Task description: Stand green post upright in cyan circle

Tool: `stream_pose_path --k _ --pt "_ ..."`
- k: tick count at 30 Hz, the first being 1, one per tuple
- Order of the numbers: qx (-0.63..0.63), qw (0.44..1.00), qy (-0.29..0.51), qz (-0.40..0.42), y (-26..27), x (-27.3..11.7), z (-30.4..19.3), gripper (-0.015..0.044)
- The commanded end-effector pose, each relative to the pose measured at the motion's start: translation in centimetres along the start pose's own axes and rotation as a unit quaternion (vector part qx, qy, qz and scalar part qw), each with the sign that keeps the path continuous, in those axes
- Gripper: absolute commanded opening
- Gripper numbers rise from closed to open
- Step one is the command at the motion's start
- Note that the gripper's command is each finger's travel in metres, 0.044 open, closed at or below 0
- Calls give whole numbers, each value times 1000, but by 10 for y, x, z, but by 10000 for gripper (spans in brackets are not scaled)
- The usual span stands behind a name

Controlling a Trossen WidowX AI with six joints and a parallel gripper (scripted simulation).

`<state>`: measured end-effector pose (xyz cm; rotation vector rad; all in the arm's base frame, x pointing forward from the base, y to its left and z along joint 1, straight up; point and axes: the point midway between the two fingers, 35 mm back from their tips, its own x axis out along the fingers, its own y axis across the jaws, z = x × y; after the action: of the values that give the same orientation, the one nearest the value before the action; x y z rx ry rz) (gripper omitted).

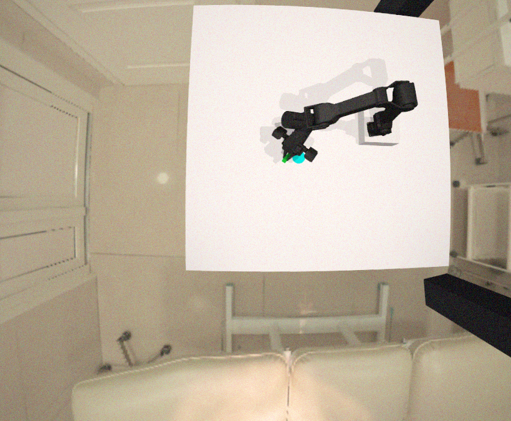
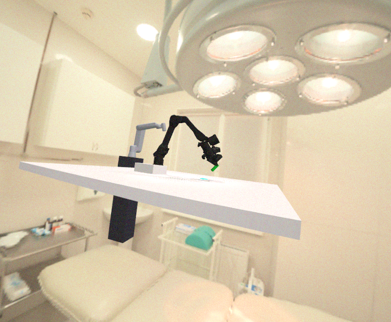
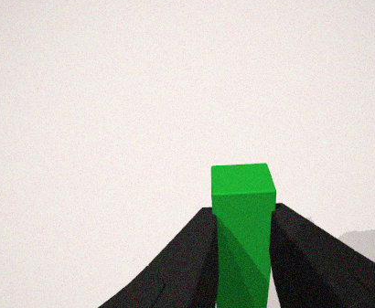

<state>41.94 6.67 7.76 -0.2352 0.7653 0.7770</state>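
The gripper (image 3: 243, 258) is clenched on the post (image 3: 242, 235), both fingers pressed flat against its long sides, the free end sticking out ahead. In the side view the post (image 2: 214, 168) hangs tilted above the table (image 2: 231, 200), clear of it. From above, the circle (image 1: 298, 158) lies just at 3 o'clock of the post's green tip (image 1: 285, 158), partly hidden under the wrist.

The post looks like a stiff, light square bar with smooth faces; it probably slips little while pinched across flat sides. A hold near mid-length suits it, leaving the bottom end free to seat. How far it is from vertical is hard to judge here.
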Motion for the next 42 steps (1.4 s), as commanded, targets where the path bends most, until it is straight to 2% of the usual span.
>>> stream_pose_path --k 1,42 --pt "3 1000 -13 1 -1 -2 0 23" --pt "0 990 -140 18 -3 -15 -4 23"
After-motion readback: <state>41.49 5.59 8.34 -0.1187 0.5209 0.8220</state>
